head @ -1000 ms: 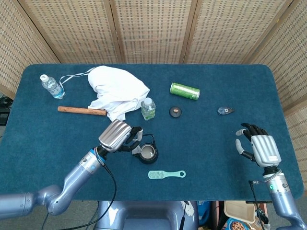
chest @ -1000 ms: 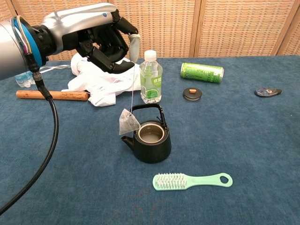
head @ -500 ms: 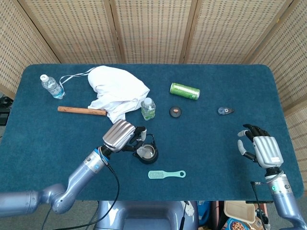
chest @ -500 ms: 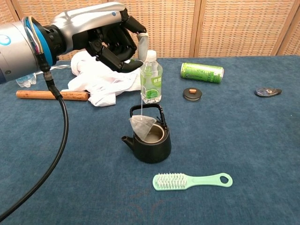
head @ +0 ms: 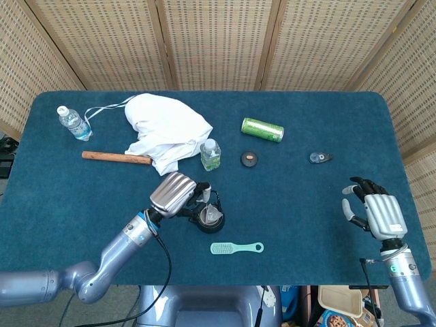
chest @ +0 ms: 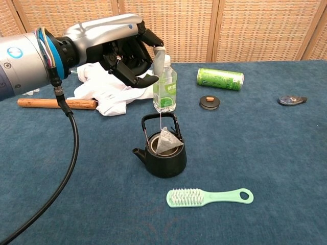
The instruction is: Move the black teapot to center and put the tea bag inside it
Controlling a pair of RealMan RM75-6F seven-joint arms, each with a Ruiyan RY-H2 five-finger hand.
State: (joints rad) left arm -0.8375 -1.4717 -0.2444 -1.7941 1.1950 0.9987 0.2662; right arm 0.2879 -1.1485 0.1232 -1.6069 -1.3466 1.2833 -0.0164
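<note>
I have the left hand (chest: 127, 53) raised above the small black cast-iron teapot (chest: 162, 153), palm turned down, its fingers (chest: 152, 40) pinching the tag end of a string. From that string the pale pyramid-shaped tea bag (chest: 167, 141) hangs straight down, sitting right at the pot's open mouth, inside the arch of the upright wire handle; whether it touches the rim I cannot tell. From the head view the left hand (head: 174, 193) covers only a small part of the teapot (head: 210, 218), which stands near the table's middle, toward the front edge.

My right hand (head: 374, 212) hovers low at the far right edge of the blue cloth-covered table (head: 306, 218), fingers spread and holding nothing.

The teapot's round black lid with an orange knob (chest: 209, 102) lies apart, behind the pot and beside the clear plastic water bottle (chest: 164, 87).
</note>
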